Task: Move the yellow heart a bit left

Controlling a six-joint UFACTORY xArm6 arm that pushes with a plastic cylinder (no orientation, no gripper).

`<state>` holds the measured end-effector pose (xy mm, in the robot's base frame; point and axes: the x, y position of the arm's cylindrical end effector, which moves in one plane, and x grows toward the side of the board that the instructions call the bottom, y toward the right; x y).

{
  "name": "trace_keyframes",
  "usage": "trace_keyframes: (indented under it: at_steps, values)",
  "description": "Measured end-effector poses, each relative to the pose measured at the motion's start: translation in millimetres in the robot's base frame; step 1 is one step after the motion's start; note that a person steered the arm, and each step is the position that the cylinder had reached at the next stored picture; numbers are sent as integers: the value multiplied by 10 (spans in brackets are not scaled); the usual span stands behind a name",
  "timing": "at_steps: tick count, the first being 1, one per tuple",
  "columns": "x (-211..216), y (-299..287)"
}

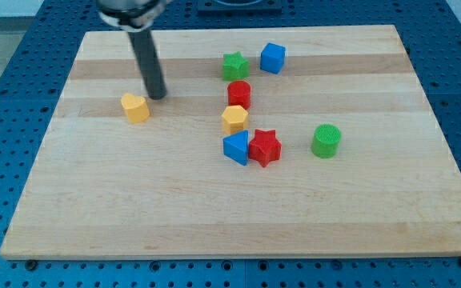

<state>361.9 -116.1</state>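
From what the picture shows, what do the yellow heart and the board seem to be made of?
Yellow heart: probably plastic, with a matte finish; its colour is even, with no grain and no strong shine. Board: pale wood, smooth; long grain stripes run across it. My tip stands just to the heart's right.

No legible text, label, brand, number or sign anywhere. Plain wooden counter point(94, 208), unmarked. Coloured blocks without lettering. Dark rod bare of markings as far as can be made out. Perforated blue surface point(6, 120) around the counter likewise without readable characters.
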Motion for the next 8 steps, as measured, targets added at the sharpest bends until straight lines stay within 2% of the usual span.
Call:
trace_keyframes:
  at_steps: [2, 6, 7, 8]
  values:
    - [544, 59]
    - [512, -548]
    - [579, -411]
    - [637, 71]
